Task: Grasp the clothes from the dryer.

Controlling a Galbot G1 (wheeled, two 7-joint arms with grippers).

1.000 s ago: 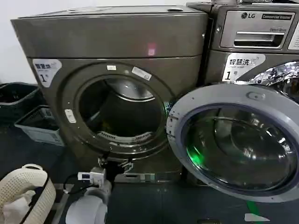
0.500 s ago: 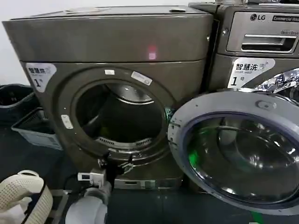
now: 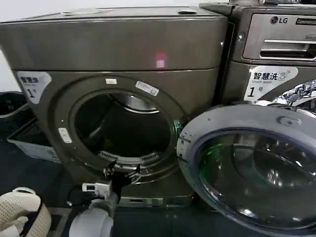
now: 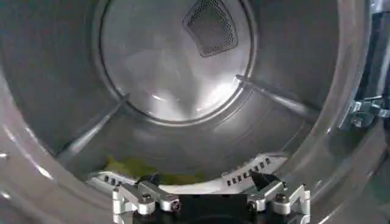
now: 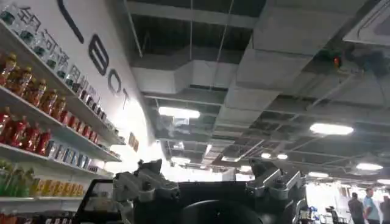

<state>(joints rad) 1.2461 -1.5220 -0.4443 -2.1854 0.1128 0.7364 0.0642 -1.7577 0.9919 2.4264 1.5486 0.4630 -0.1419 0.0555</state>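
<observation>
The dryer point(image 3: 123, 44) stands in front of me with its round porthole point(image 3: 123, 126) open. My left gripper point(image 3: 122, 170) is at the porthole's lower rim, pointing into the drum. In the left wrist view the left gripper point(image 4: 206, 181) is open, its two fingertips spread wide with nothing between them. The clothes point(image 4: 124, 166), a small yellow-green piece of fabric, lie on the drum point(image 4: 177, 73) floor just beyond the perforated lip, ahead of one fingertip and apart from it. My right gripper point(image 5: 206, 167) is open and points up at a ceiling, away from the machine.
The dryer's round glass door point(image 3: 247, 163) hangs swung out to the right. An LG machine point(image 3: 276, 44) stands behind it. Dark baskets point(image 3: 29, 143) sit on the floor at the left, and a white perforated basket point(image 3: 19, 212) lies beside my left arm.
The dryer has grown larger in the head view as I came closer. My left gripper rose from below the porthole to its lower rim.
</observation>
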